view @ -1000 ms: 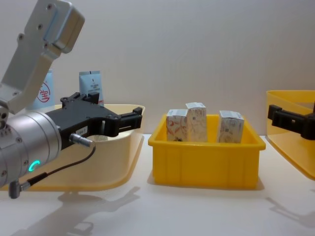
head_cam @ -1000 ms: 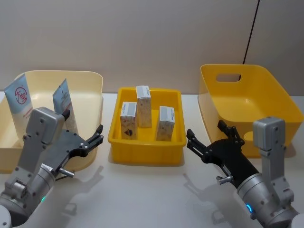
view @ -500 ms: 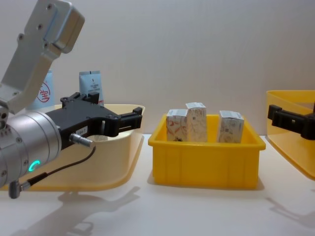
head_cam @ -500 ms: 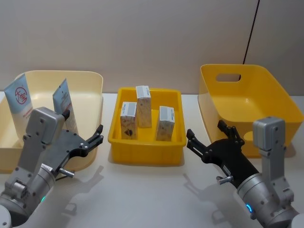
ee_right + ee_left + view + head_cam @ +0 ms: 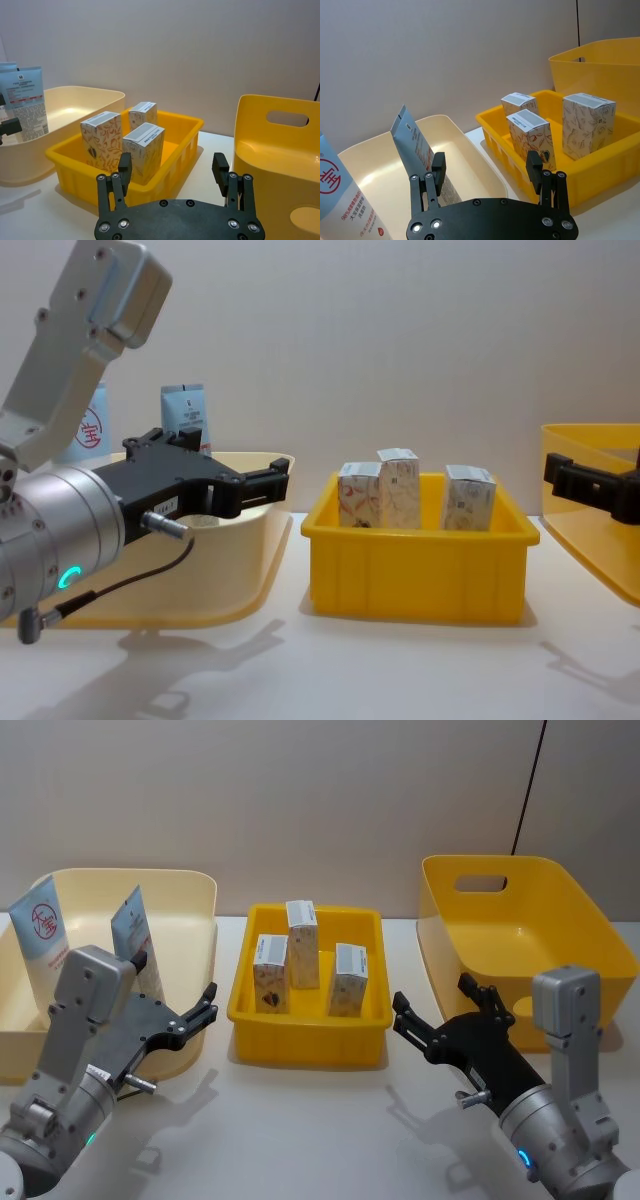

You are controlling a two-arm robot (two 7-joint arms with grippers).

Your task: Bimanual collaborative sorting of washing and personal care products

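Left end effector (image 5: 208, 1002) and right end effector (image 5: 432, 992), both wide open, empty, forward-facing.

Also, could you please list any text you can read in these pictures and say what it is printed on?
"98%", then Chinese print too small to read: on the large pale-blue tube in the cream bin.
A red-ringed Chinese character, possibly "宝": on the same tube.
Second tube: fine print, too small to read.
White cartons: top labels too small to read.

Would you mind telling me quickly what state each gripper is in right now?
Left gripper: open, holding nothing.
Right gripper: open, holding nothing.
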